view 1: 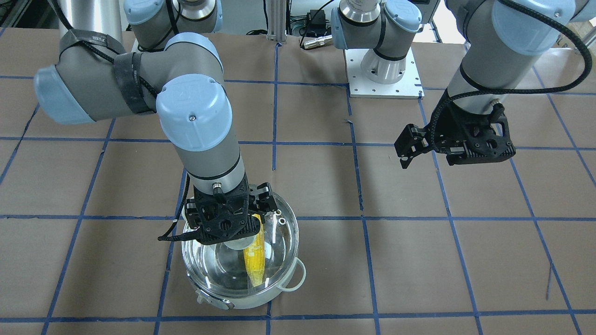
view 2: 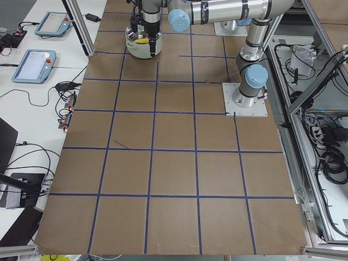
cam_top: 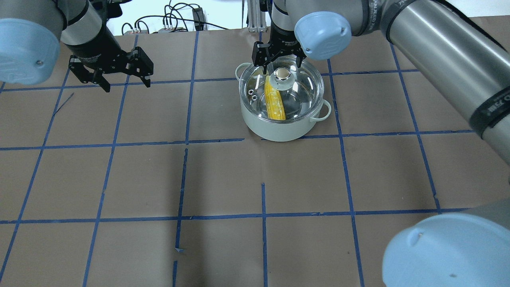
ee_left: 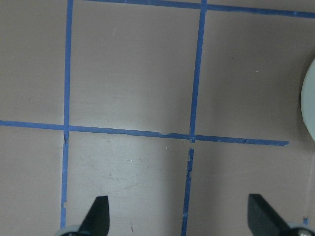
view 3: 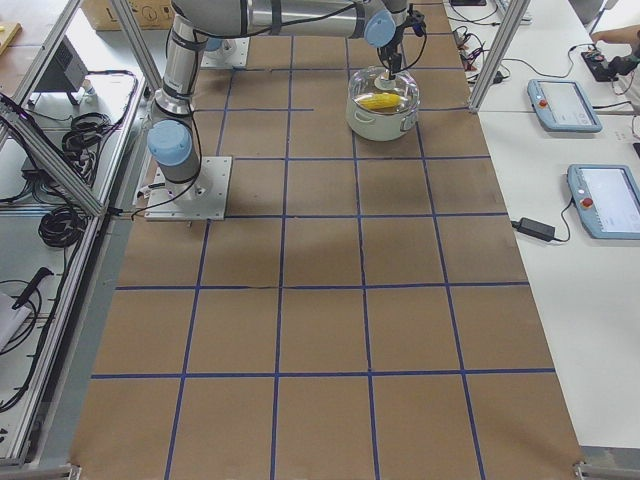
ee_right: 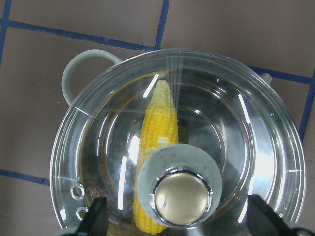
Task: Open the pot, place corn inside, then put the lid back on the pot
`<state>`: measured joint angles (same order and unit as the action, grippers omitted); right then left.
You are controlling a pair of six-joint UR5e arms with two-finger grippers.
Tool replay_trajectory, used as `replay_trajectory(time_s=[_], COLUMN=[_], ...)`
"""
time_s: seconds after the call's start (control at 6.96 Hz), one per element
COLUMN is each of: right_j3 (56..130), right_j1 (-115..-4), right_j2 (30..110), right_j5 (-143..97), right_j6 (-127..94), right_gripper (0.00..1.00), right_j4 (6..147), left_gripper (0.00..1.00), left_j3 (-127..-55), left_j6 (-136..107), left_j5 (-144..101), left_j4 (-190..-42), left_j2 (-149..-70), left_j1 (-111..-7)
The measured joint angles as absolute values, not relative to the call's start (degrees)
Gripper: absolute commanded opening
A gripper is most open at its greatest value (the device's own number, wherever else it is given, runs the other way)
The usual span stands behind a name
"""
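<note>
The pot (cam_top: 279, 129) stands on the table with the yellow corn (cam_top: 275, 105) lying inside it. The clear glass lid (cam_top: 305, 91) lies on the pot's rim, and its gold-topped knob (cam_top: 282, 73) points up. My right gripper (cam_top: 279, 63) hangs open just above the lid. In the right wrist view its fingertips (ee_right: 98, 214) stand wide on either side of the knob (ee_right: 182, 196) without touching it, and the corn (ee_right: 160, 123) shows through the lid (ee_right: 246, 147). My left gripper (cam_top: 125, 79) is open and empty over bare table, well to the pot's left.
The table is brown paper with a blue tape grid. The pot's pale edge (ee_left: 310, 108) shows at the right of the left wrist view. The left arm's base plate (view 1: 384, 74) is at the table's robot side. Tablets and cables lie beyond the table's ends.
</note>
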<state>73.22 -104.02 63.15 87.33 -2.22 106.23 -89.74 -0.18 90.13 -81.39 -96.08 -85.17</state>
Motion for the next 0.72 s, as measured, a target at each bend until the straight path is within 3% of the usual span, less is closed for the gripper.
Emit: replay_trajectory(time_s=[0.72], right_j3=[71.38], right_j1=[-99.98], right_j2=[67.91], right_j5=[87.48], right_j6=[-2.63], right_gripper=[1.0], right_j4=[101.35], left_gripper=[1.0], left_j3=[-89.67], left_j6=[-0.18], left_j5=[90.17], left_j4=[-81.39], left_j2=[-96.28], left_j1=[-85.17])
